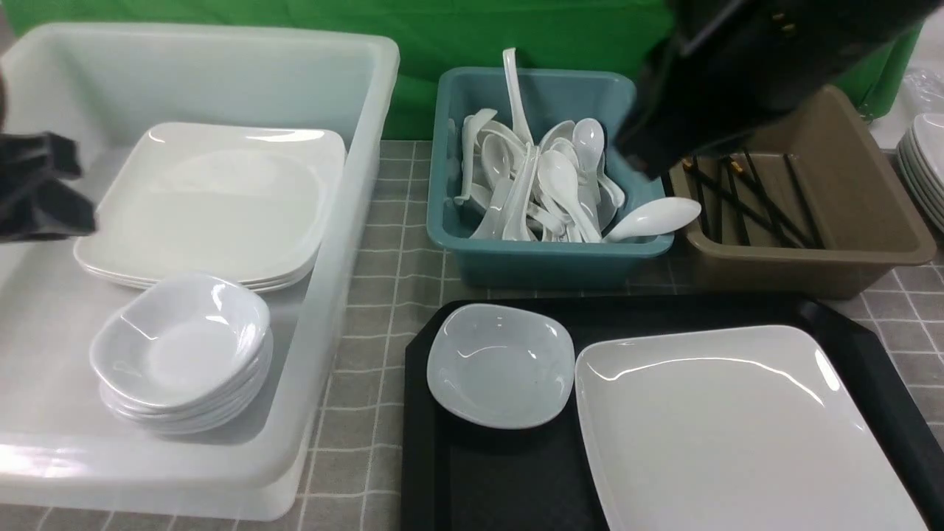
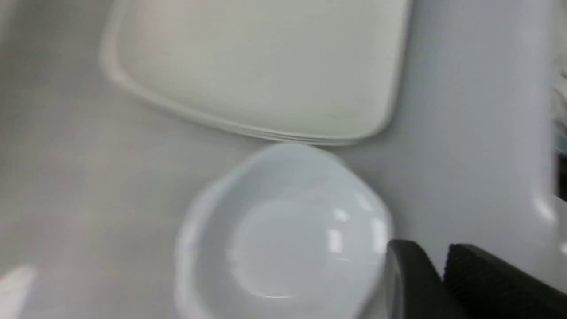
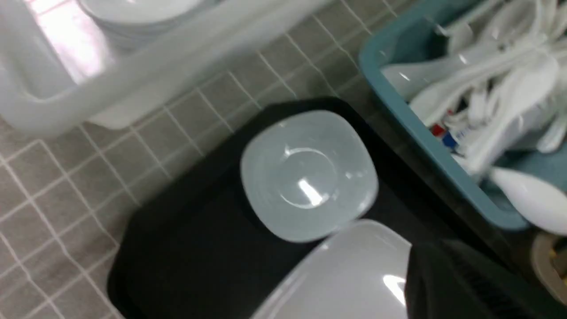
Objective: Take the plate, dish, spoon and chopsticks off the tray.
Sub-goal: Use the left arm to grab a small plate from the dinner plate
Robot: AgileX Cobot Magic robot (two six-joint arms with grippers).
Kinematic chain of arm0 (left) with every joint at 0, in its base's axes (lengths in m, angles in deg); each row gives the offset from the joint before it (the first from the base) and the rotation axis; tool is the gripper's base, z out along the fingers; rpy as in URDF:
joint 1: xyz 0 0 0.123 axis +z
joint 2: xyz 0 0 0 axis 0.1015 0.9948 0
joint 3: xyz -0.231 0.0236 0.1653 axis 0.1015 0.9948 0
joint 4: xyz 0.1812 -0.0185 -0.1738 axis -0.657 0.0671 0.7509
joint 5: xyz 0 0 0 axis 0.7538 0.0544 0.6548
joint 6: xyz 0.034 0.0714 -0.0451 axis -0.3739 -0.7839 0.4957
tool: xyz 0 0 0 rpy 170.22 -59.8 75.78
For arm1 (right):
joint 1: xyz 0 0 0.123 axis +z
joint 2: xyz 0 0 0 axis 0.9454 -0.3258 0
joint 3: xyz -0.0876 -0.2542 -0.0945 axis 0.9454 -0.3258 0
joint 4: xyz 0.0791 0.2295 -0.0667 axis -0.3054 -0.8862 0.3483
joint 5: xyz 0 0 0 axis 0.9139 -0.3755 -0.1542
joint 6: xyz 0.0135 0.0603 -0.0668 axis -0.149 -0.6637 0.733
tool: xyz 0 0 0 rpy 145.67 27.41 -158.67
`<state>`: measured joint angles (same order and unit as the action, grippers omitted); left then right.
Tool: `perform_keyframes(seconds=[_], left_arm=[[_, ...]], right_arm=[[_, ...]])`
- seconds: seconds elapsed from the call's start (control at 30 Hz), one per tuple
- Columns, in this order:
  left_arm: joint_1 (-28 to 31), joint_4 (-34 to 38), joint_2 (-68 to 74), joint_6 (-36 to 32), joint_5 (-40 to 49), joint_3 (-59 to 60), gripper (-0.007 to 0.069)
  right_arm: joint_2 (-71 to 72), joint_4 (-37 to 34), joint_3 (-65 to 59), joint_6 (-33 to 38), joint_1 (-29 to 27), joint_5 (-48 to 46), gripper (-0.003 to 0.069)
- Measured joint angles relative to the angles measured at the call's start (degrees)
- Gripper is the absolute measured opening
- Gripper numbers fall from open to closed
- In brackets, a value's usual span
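On the black rectangular plastic tray (image 1: 516, 472), which sits on the grey tiled desk (image 1: 383, 243), I count two items not yet cleared. The small white rounded-square dish (image 1: 501, 365) sits at the tray's far-left corner. The large glossy white square plate (image 1: 737, 428) lies just beside it on the right. I cannot tell whether their rims touch.

No spoon or chopsticks show on the visible tray floor. A glossy white soup spoon (image 1: 653, 219) rests across the near-right rim of the teal plastic tub (image 1: 531, 262), its bowl overhanging towards the brown plastic tub (image 1: 811, 269). The thin black chopsticks (image 1: 759, 203) lie inside the brown tub. I judge the task about half done.

The translucent white bin (image 1: 332, 243) on the left holds a stack of square plates (image 1: 214, 199) and a stack of small bowls (image 1: 181, 339).

Limits of view:
- The tray's near and right edges are cut off, so I cannot check those parts.
- The left gripper (image 1: 44, 188) hangs over the white bin. Its view is blurred, but its fingers are slightly apart.
- The right gripper (image 1: 653, 147) is a dark blur above the teal tub's right end, and I cannot tell how its fingers stand.
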<state>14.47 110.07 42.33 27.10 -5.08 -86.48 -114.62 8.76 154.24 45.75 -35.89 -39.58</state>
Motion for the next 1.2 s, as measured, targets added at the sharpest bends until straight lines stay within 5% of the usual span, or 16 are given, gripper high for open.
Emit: perform_keyframes(seconds=[0.2, 0.47, 0.87, 1.2], left_arm=[[-28.4, -4.4, 3.9, 3.0, -3.2, -0.2, 0.0002], [-48.5, -14.8, 19.6, 8.5, -9.9, -2.2, 0.0075], [-51.0, -27.1, 35.4, 9.0, -20.4, -5.5, 0.0457], [-51.0, -28.0, 38.2, 7.0, -22.2, -5.5, 0.0482]], right_arm=[[8.3, 0.7, -10.8, -1.4, -9.8, 0.1, 0.0038], [20.1, 0.2, -28.6, -3.6, -11.0, 4.0, 0.0038], [28.3, -0.6, -34.0, -7.6, -11.0, 2.9, 0.0038], [29.3, -0.8, -34.1, -7.6, -11.0, 2.3, 0.0038]])
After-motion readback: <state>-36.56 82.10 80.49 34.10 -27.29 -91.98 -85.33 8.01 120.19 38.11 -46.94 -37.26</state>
